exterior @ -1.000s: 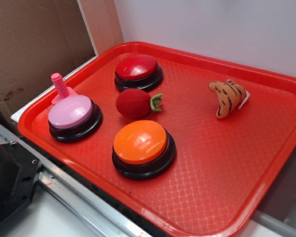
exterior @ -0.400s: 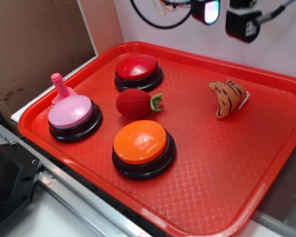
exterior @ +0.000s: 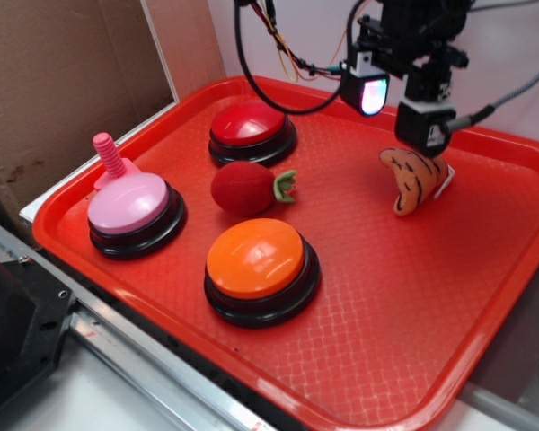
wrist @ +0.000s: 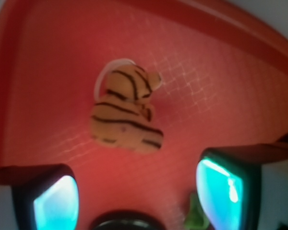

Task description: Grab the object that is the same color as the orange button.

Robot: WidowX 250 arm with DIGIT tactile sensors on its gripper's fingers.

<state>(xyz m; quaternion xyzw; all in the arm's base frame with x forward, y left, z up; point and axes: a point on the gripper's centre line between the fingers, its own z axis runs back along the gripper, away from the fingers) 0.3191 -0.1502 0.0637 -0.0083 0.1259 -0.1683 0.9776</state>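
The small curved orange plush with dark stripes and a white tag (exterior: 415, 181) lies on the red tray (exterior: 413, 296) at the far right. It also shows in the wrist view (wrist: 126, 116), just ahead of the fingers. My gripper (exterior: 397, 112) hangs open and empty just above the plush and slightly to its left. Its glowing fingers (wrist: 56, 203) stand wide apart with bare tray between them. The orange dome button (exterior: 256, 259) on its black base sits at the tray's front middle.
A red dome button (exterior: 249, 124) sits at the back left. A pink dome button (exterior: 130, 205) with a pink screw-shaped toy (exterior: 110, 158) behind it sits at the left. A red plush ball with green leaves (exterior: 244, 188) lies between the buttons. Cardboard stands at the left.
My gripper has come down from the top of the view to just above the striped plush. Nothing on the tray has moved.
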